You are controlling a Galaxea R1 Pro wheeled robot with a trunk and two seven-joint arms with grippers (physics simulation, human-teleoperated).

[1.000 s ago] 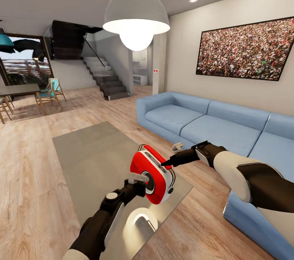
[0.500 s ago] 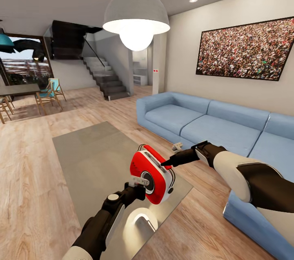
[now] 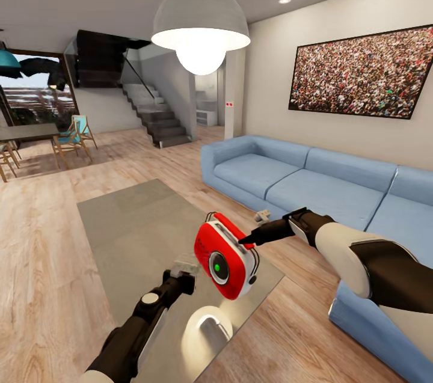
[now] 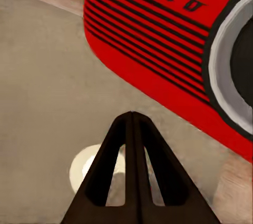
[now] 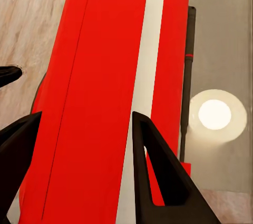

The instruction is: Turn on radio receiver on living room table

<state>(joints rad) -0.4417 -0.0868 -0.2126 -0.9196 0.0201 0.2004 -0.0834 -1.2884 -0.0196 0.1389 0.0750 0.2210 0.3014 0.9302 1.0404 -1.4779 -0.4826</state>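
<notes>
The red radio receiver (image 3: 227,260) with white side trim is tilted just over the near right corner of the grey glossy table (image 3: 132,226). A green light glows in its round dial (image 3: 216,265). My right gripper (image 3: 245,243) is shut on the radio's top edge. In the right wrist view the right gripper (image 5: 84,114) straddles the red body (image 5: 105,76), with the thin handle beside it. My left gripper (image 3: 183,267) hangs shut a short way left of the dial, touching nothing. In the left wrist view its joined fingertips (image 4: 132,116) point below the radio's grille (image 4: 153,34).
A blue sectional sofa (image 3: 313,181) runs along the right, close to my right arm. A white dome lamp (image 3: 200,25) hangs above; its reflection (image 3: 207,326) shines on the tabletop. Dining table and chairs (image 3: 36,139) stand far left; stairs behind.
My left gripper has drawn back from the dial, down and to the left. A green light has come on in the dial. The right gripper still holds the radio.
</notes>
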